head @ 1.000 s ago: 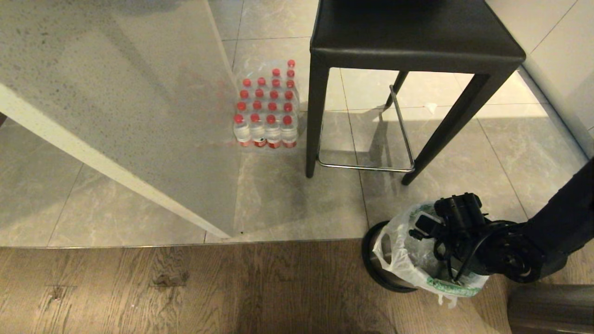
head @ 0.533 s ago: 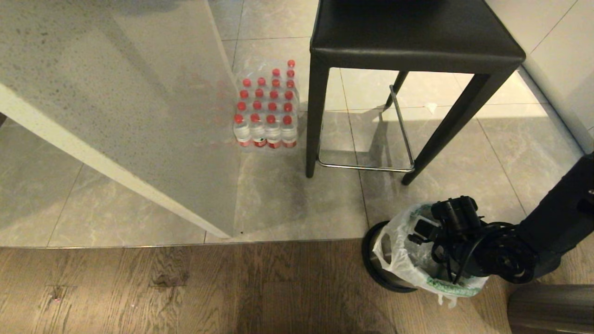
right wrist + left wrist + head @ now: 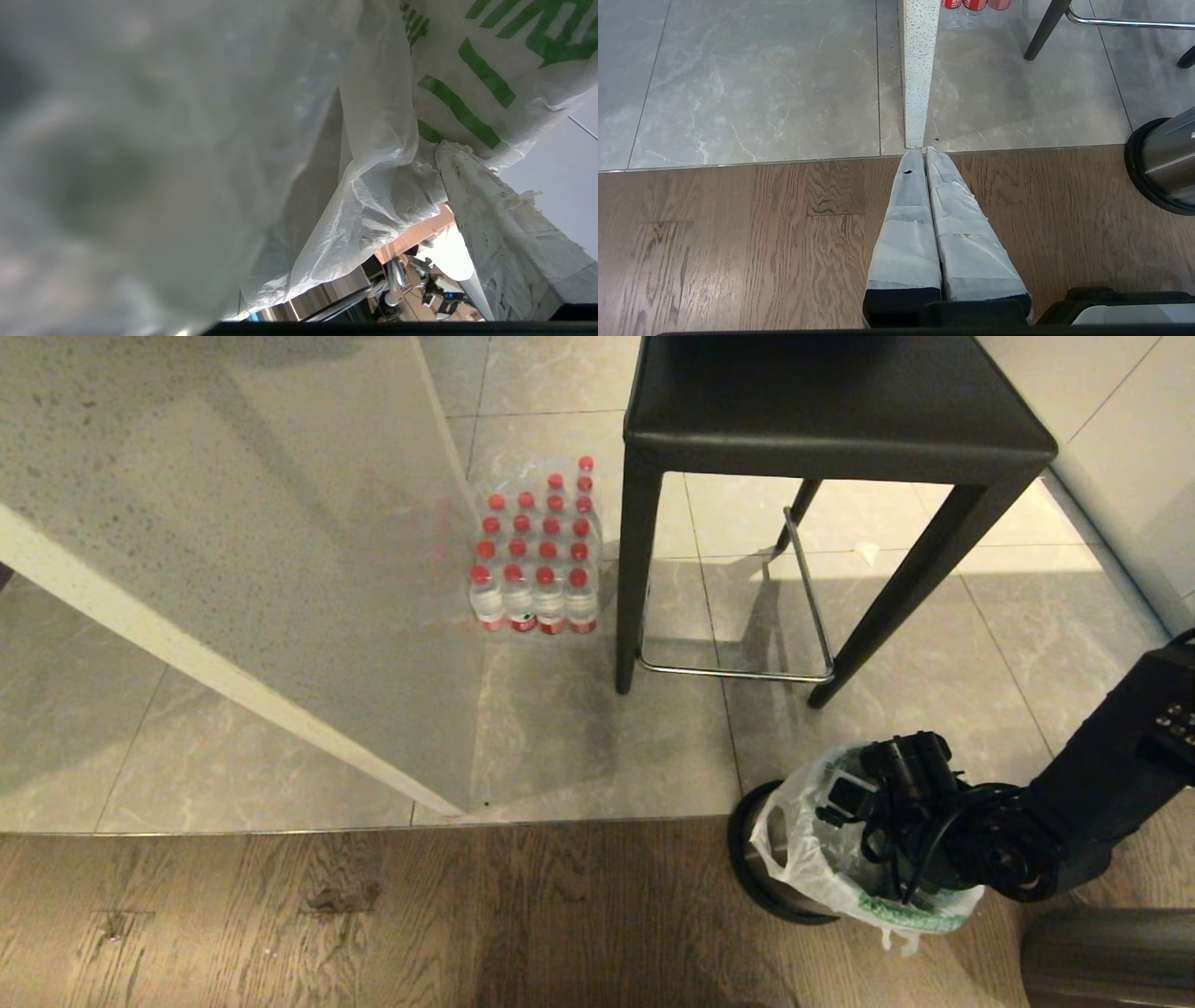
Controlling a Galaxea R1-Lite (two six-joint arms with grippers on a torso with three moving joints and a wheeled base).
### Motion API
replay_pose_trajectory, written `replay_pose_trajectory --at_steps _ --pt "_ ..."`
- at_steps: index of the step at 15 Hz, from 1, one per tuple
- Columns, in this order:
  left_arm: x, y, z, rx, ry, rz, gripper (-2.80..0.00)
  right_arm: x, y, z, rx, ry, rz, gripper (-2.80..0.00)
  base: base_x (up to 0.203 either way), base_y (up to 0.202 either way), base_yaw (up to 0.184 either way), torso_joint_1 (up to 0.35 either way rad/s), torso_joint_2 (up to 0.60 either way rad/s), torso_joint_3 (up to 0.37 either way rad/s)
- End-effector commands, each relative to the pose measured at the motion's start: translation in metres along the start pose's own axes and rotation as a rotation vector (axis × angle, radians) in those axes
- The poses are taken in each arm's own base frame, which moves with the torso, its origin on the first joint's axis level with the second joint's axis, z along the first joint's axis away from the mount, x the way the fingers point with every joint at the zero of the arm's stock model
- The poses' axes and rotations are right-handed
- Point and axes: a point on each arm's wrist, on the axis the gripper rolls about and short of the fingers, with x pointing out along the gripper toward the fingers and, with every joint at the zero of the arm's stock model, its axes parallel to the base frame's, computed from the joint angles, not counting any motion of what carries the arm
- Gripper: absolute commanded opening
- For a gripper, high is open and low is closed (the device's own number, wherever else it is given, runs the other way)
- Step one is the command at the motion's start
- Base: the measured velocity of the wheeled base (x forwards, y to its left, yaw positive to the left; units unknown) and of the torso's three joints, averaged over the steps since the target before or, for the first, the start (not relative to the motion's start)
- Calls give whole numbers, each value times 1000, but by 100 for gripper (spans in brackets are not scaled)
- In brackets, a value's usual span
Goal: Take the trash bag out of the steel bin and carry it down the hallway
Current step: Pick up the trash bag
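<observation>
Trash bag (image 3: pixel 803 859) lines the steel bin (image 3: pixel 747 859) on the wood floor's edge. Right gripper (image 3: pixel 854 807) reaches into its mouth, jaws spread wide, plastic draped around one finger (image 3: pixel 495 219).

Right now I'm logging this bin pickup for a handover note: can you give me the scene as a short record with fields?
floor: grey tiles beyond, wood planks near
steel bin: upright on the wood floor, near the stool
trash bag: still lining the bin, draped over its rim
right gripper: at the bin's mouth, jaws open, plastic against one finger
left gripper: jaws shut, above the wood floor, away from the bin
stool: black, standing on the tiles
bottle pack: red caps, beside a stool leg
</observation>
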Motion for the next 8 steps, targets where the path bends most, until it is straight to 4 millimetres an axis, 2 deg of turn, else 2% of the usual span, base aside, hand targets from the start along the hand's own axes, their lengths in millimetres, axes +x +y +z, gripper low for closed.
replay_pose_trajectory --at_steps 1,7,8 --pt "0 0 0 0 0 0 -280 2 -2 2 5 1 -10 0 0 0 0 0 0 0" --pt "0 0 0 0 0 0 -280 10 -8 6 31 5 -22 0 0 0 0 0 0 0" --pt "0 0 0 0 0 0 -280 10 -10 5 36 5 -24 -270 0 0 0 0 0 0"
